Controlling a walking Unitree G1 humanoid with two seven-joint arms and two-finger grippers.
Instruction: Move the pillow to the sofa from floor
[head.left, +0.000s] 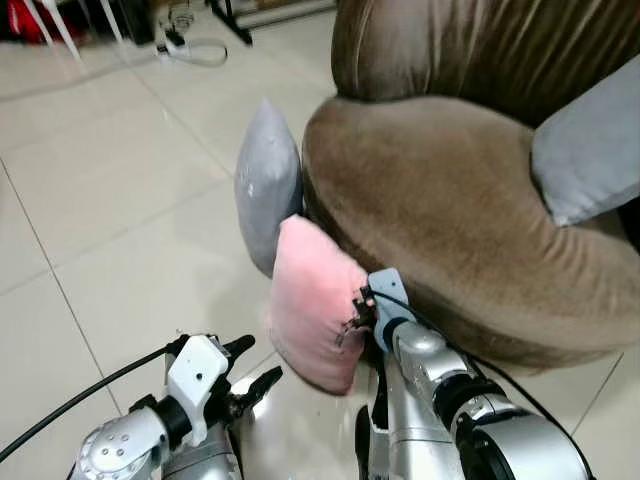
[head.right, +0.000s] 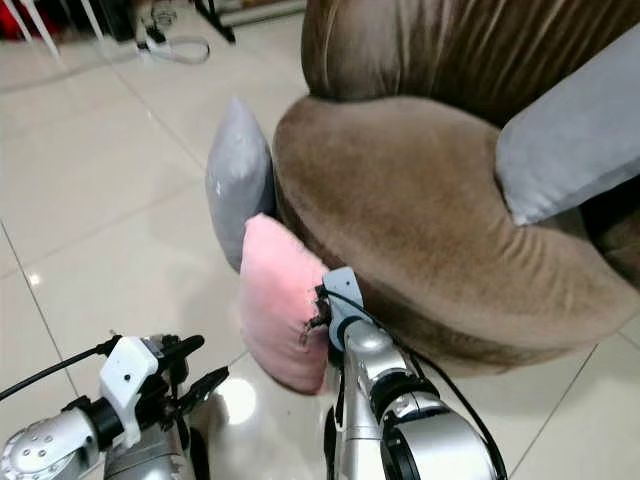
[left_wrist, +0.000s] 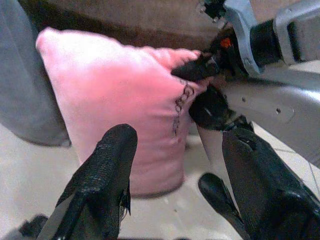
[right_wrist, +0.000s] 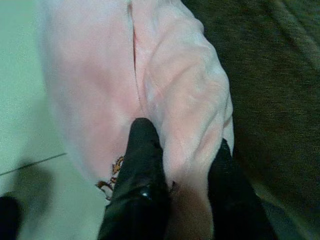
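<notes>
Right gripper (right_wrist: 182, 165), its two black fingers (right_wrist: 140, 165) pinched on a fold of the pink pillow (head.left: 315, 315), grips the cushion's edge at about 3 o'clock on its face. Fabric bulges between the fingers, as the right wrist view shows. The silver right arm (head.left: 450, 390) reaches up from 5 o'clock of the head view. The pink pillow stands upright on the tiled floor (head.left: 120, 200), its bottom corner touching the tiles and its far side leaning against the front of the brown sofa (head.left: 450, 210).

Left gripper (head.left: 248, 370), at 7 o'clock of the head view, hangs well above the floor beside the pillow with its fingers spread apart and nothing between them; its wrist view looks straight at the pink pillow's face.

At 11 o'clock from the pink pillow a grey pillow (head.left: 265, 185) also stands on the floor, propped against the sofa's rounded seat. Another grey cushion (head.left: 590, 150) rests on the sofa seat at 3 o'clock, against the backrest. A cable (head.left: 195, 50) lies on the tiles at 11 o'clock, far off.
</notes>
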